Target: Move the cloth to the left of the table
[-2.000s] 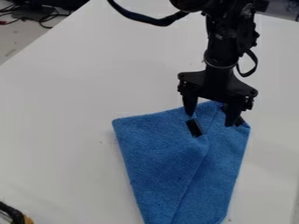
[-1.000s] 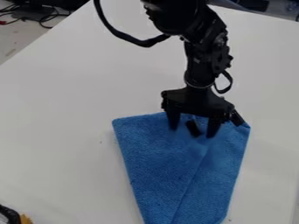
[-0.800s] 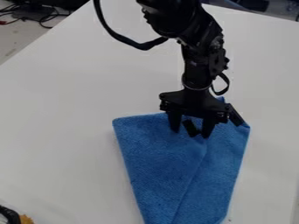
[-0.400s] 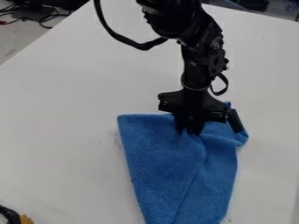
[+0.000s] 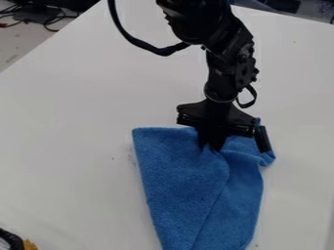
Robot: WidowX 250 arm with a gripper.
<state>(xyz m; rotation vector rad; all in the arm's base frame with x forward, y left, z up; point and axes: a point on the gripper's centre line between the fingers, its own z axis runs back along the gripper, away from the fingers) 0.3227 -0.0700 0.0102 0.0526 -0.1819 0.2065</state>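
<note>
Camera view, cloth: The blue cloth (image 5: 182, 176) lies on the white table (image 5: 72, 127), in the lower middle of what I see, a little to the right. Its long axis runs nearly straight up and down the view, from under the gripper (image 5: 211, 145) to the bottom edge. The broad end is the upper one; the sides draw in as they go down, so the narrower end points to the bottom of the view.
Left side: A fairly straight edge, slanting down and rightward from a neat upper-left corner.
Right side: Rumpled near the top, with a bunched bit sticking out to the right, then slanting down and leftward.
Crease: One long line comes down from below the gripper and leans left towards the bottom.
Black strip: A short dark strip (image 5: 262, 139) sits at the upper-right part of the cloth, standing almost upright.
Fingers: Drawn in close together, with a pinch of the cloth's upper part between them; the fabric puckers right there.
Arm: The black arm (image 5: 221, 68) comes in from the top and hangs down over the cloth, a loose black cable (image 5: 147, 46) looping out on its left.
Corners: Bottom left, a curved black thing (image 5: 10, 239) with a yellowish piece (image 5: 29, 245) beside it; top left, thin wires (image 5: 46, 22) beyond the table.
</note>
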